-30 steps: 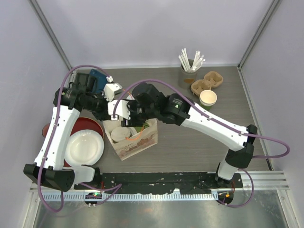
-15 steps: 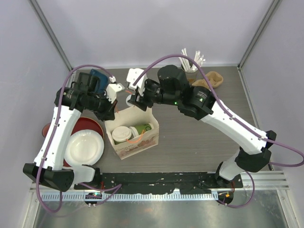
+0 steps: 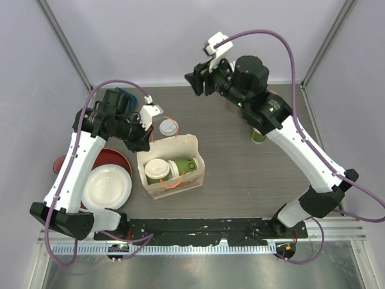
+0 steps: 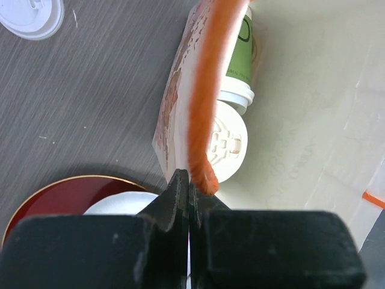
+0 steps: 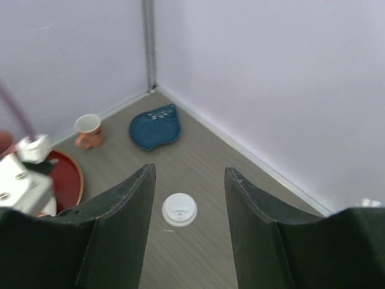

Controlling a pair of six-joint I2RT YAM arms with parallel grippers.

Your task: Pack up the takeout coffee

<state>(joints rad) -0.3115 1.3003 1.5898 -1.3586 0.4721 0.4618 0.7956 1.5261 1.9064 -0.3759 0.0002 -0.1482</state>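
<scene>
A brown paper bag (image 3: pixel 180 183) stands open mid-table. Inside it are a lidded coffee cup (image 3: pixel 157 170) standing upright and a green cup (image 3: pixel 184 165) lying on its side. My left gripper (image 3: pixel 146 137) is shut on the bag's far-left rim. In the left wrist view its jaws (image 4: pixel 189 180) pinch the bag wall (image 4: pixel 173 120) beside the orange handle (image 4: pixel 206 102), with the cup's white lid (image 4: pixel 227 141) and the green cup (image 4: pixel 240 54) beyond. My right gripper (image 3: pixel 194 81) is raised high at the back. Its fingers are open (image 5: pixel 190 170) with nothing between them.
A loose white lid (image 3: pixel 169 127) (image 5: pixel 179 209) lies behind the bag. An open green cup (image 3: pixel 259 135) shows under the right arm. A white plate (image 3: pixel 107 186) on a red plate sits at the left. At the back left are a blue dish (image 5: pixel 155 126) and an orange mug (image 5: pixel 89 130).
My right gripper has come up out of the bag and swung to the back, leaving the cups inside. My left gripper still holds the bag's rim.
</scene>
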